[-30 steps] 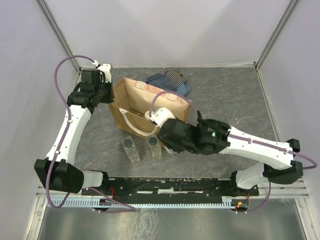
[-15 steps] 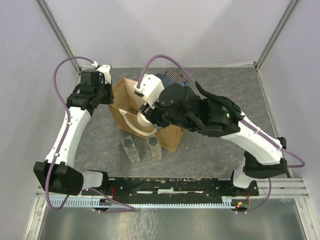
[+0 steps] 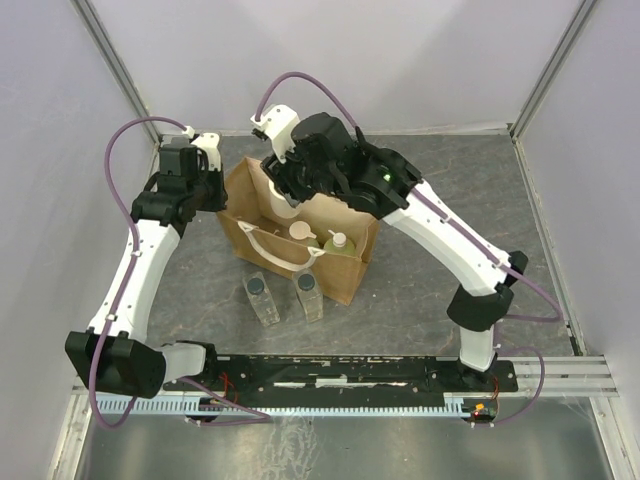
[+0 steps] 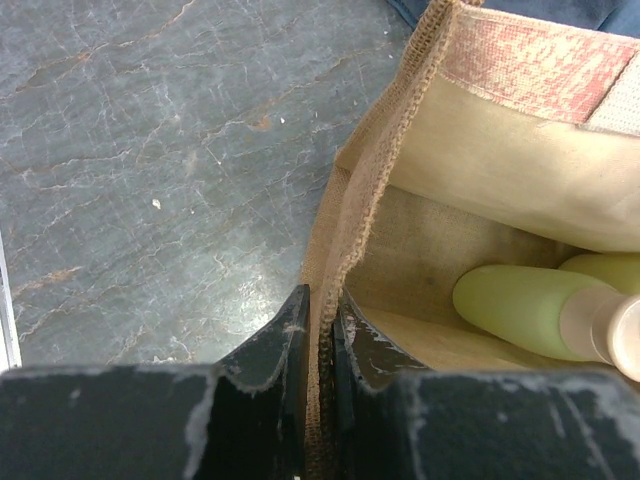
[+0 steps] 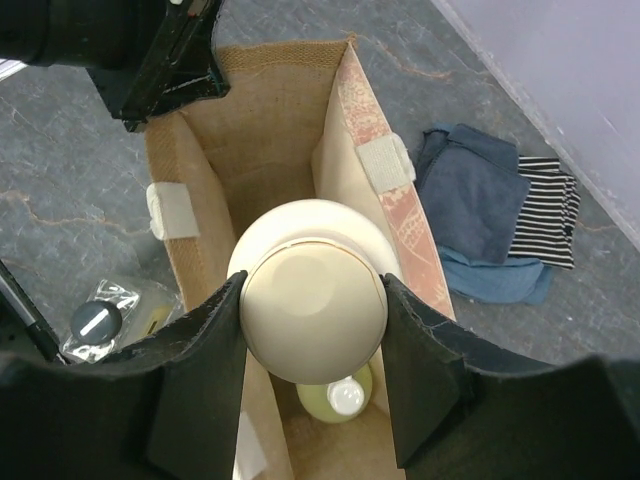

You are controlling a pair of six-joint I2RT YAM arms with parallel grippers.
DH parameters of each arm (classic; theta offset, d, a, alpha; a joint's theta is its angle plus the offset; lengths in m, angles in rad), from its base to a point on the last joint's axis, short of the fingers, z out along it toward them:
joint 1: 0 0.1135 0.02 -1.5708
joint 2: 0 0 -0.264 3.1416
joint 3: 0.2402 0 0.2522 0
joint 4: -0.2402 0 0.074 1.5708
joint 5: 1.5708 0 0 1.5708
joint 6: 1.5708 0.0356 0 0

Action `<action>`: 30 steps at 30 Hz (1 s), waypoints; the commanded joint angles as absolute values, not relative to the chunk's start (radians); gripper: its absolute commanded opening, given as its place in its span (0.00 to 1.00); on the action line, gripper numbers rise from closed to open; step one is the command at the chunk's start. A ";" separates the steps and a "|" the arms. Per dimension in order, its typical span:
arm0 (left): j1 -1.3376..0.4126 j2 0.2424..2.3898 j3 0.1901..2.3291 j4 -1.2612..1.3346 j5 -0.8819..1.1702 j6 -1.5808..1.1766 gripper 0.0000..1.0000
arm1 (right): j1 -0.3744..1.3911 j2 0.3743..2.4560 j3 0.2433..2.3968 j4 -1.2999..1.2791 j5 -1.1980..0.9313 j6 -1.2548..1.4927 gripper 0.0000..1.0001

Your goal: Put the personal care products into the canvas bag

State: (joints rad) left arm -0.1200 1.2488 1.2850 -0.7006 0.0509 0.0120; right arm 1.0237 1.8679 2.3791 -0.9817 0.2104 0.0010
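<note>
The tan canvas bag [image 3: 345,275] stands open mid-table. My left gripper [image 3: 214,190] is shut on its left rim; in the left wrist view the burlap edge [image 4: 372,200] runs between the closed fingers [image 4: 292,345]. My right gripper [image 3: 285,197] is shut on the squat cream jar [image 5: 315,290] and holds it above the bag's opening [image 5: 262,160]. Two yellow-green bottles [image 3: 303,236] [image 3: 338,243] stand inside the bag; one shows under the jar [image 5: 340,400] and in the left wrist view [image 4: 520,310]. Two clear bottles with dark caps [image 3: 260,297] [image 3: 308,296] stand on the table in front of the bag.
The striped and blue folded cloth [image 5: 500,220] lies on the table behind the bag, mostly under my right arm in the top view. The bag's cream handle [image 3: 275,248] loops over its front side. Purple walls close the table's back and sides.
My right arm has swung from above the front of the bag up and back over its opening, carrying the cream jar. My left gripper has kept its hold on the bag rim.
</note>
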 commanded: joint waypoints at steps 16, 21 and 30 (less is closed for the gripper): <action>-0.117 1.224 1.298 -0.630 0.057 -0.043 0.16 | 0.978 1.957 2.269 -0.699 -0.019 0.052 0.05; -0.117 1.231 1.303 -0.631 0.056 -0.042 0.16 | 0.968 1.951 2.158 -0.667 0.003 0.051 0.04; -0.118 1.236 1.316 -0.646 0.047 -0.028 0.16 | 0.957 1.952 2.036 -0.713 0.063 0.039 0.03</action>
